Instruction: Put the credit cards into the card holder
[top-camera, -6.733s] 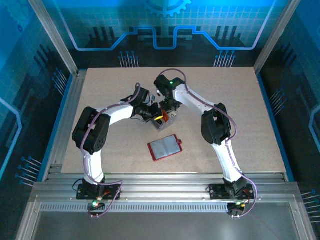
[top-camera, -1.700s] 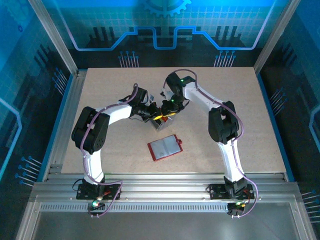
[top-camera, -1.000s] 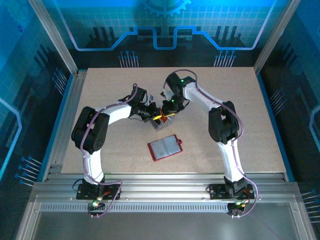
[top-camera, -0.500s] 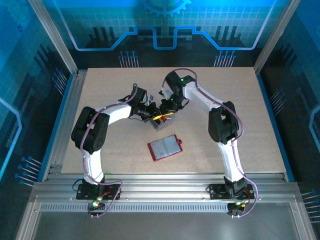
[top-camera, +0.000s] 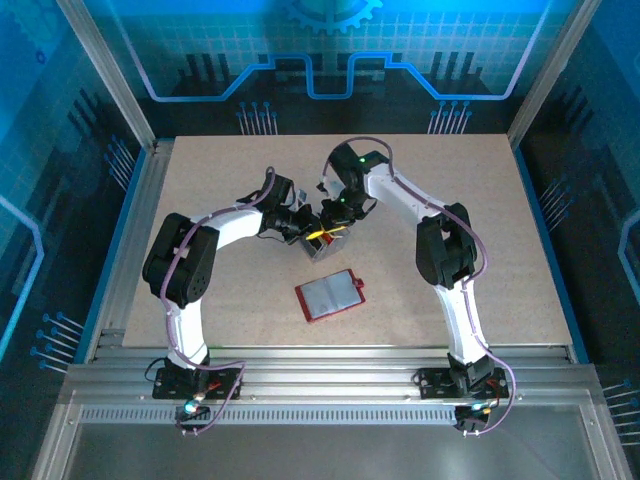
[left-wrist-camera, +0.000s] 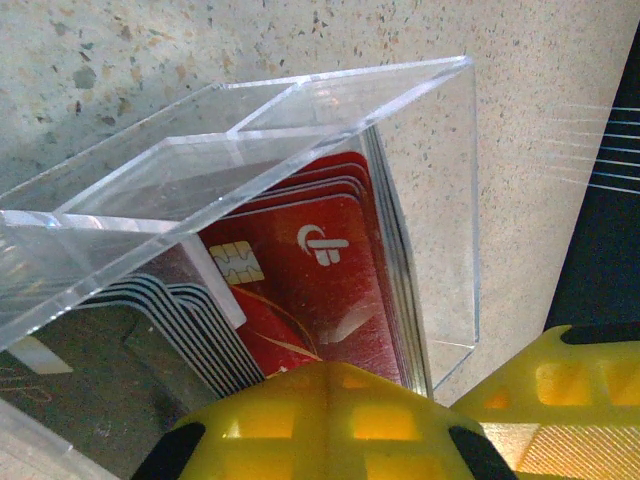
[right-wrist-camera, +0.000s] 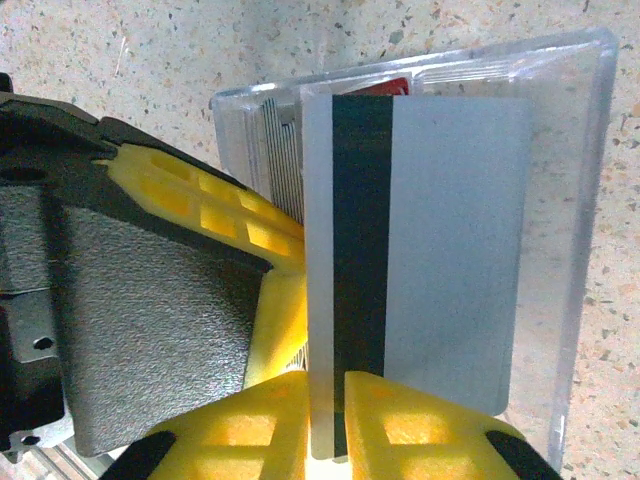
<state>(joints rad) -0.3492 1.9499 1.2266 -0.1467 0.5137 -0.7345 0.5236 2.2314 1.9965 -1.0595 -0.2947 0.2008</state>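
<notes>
Clearly the main risk is the grey card (right-wrist-camera: 440, 250) slipping: the right gripper (right-wrist-camera: 328, 425) has only the card's top edge, at the dark stripe, so a lift off-line with the clear box (right-wrist-camera: 590, 200) could drag the card against the wall and twist it loose. Neighbouring cards packed just beside that gripper might also ride up with it. If the left gripper (left-wrist-camera: 440, 388) lost its hold, I judge the whole box would lift or tip, spilling the red cards (left-wrist-camera: 320, 270) onto the surface (top-camera: 480, 220).

The right gripper's fingers are nearly pressed together, pinching the grey card between them, with most of the card standing beyond the fingertips inside the box. The left gripper is closed tight, and the box's thin side wall seems to run between its fingers, one finger inside against the red cards, the other outside.

The card holder (top-camera: 331, 296) lies open and flat on the surface, apart from both grippers, on the side toward the arm bases.
</notes>
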